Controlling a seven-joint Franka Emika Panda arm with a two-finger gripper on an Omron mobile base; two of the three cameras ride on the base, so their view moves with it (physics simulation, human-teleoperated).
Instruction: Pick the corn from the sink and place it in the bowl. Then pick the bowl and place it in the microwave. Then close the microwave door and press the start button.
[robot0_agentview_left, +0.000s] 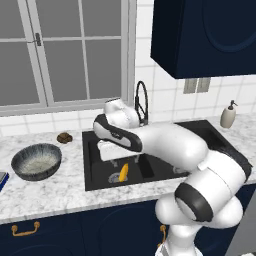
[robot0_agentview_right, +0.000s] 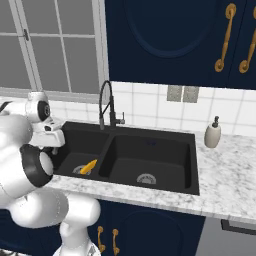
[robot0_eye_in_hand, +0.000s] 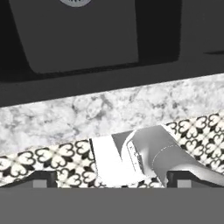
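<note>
Corn (robot0_agentview_left: 123, 172) is seen lying untouched on the floor of the sink (robot0_agentview_left: 95, 177), below and just in front of the gripper (robot0_agentview_left: 107, 150), whose fingers are judged spread with nothing between them. The bowl (robot0_agentview_left: 36, 161) is set on the counter, well off to the gripper's left and empty, so every step is judged still to be done.

The corn (robot0_agentview_left: 123, 172) lies in the sink's (robot0_agentview_left: 95, 180) left basin, the bowl (robot0_agentview_left: 36, 161) on the counter left of it.

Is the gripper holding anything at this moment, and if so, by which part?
Nothing is held. The corn lies loose in the sink's left basin, and in the hand view the fingertips stand apart with nothing between them.
</note>
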